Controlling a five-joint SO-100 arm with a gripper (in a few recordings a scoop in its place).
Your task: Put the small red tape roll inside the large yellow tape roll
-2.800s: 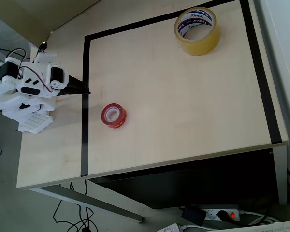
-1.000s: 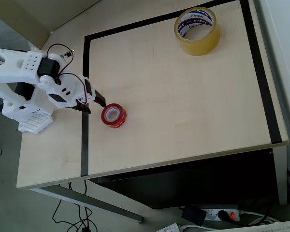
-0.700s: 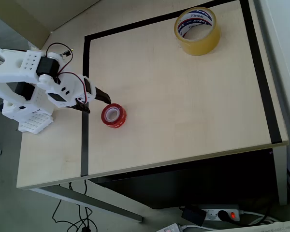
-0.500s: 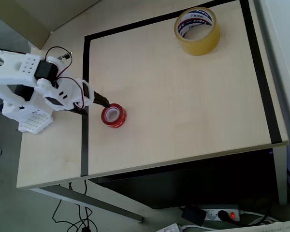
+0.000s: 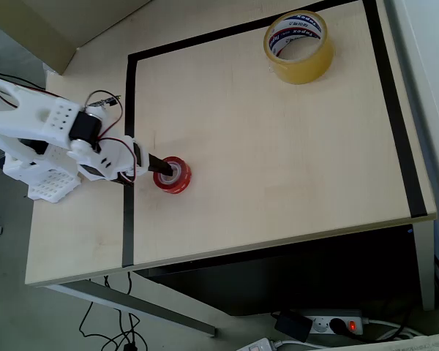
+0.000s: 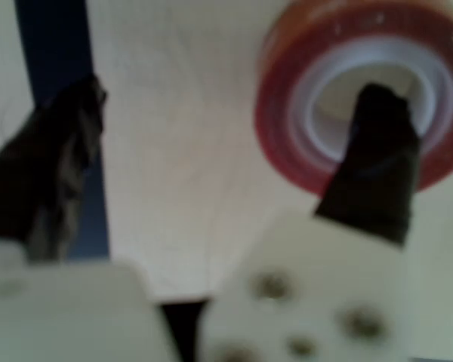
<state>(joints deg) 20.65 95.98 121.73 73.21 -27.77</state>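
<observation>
The small red tape roll (image 5: 173, 175) lies flat on the wooden table, just right of the black tape line. In the wrist view the red roll (image 6: 281, 128) is at the upper right. My gripper (image 5: 148, 172) stands open at the roll's left side. One dark fingertip (image 6: 377, 113) sits over the roll's whitish core hole, and the other finger (image 6: 60, 151) hangs over the black line. Nothing is gripped. The large yellow tape roll (image 5: 298, 45) lies flat far off at the table's top right.
A black tape border (image 5: 129, 110) frames the work area on the table (image 5: 278, 161). The white arm base (image 5: 36, 157) stands at the table's left edge. A power strip (image 5: 336, 323) and cables lie on the floor below the front edge.
The arm swung from the left edge down toward the red roll. Its open fingers advanced until one tip reached the roll's hole. Neither roll has moved.
</observation>
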